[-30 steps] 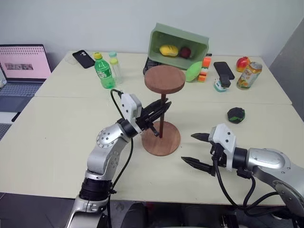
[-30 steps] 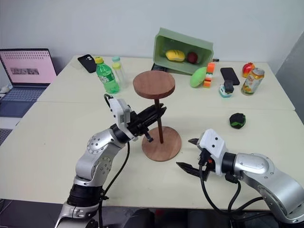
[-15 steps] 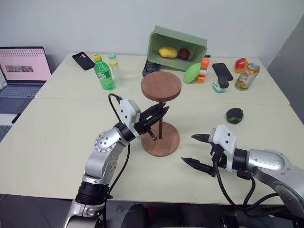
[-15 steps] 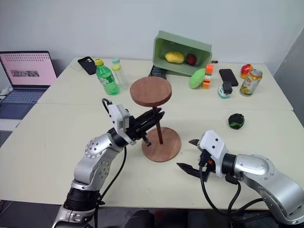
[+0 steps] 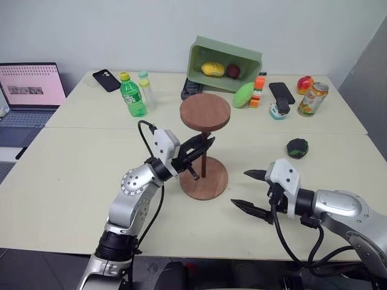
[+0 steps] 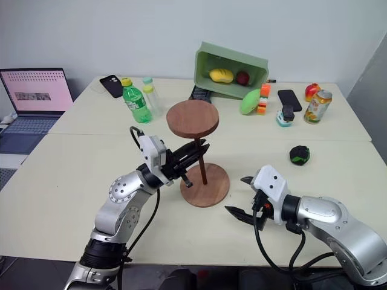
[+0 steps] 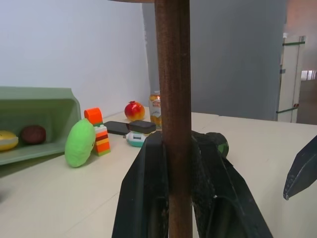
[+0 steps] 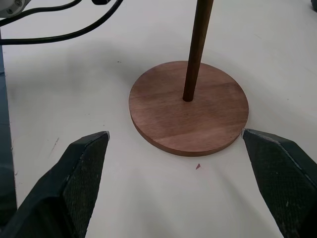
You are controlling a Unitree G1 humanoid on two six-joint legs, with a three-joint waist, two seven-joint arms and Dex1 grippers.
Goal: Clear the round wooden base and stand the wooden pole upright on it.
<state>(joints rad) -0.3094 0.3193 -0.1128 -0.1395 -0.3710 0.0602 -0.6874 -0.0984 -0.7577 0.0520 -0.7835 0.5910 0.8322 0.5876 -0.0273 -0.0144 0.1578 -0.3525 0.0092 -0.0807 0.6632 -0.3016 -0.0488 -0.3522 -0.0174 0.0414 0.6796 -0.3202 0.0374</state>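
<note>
Tilting green bin, yellow fruit, red fruit inside

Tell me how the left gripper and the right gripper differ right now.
The left gripper is shut on the wooden pole; the right gripper is open and holds nothing. The left is raised at the pole above the round wooden base; the right hangs low beside that base. Both have two black fingers.
</note>
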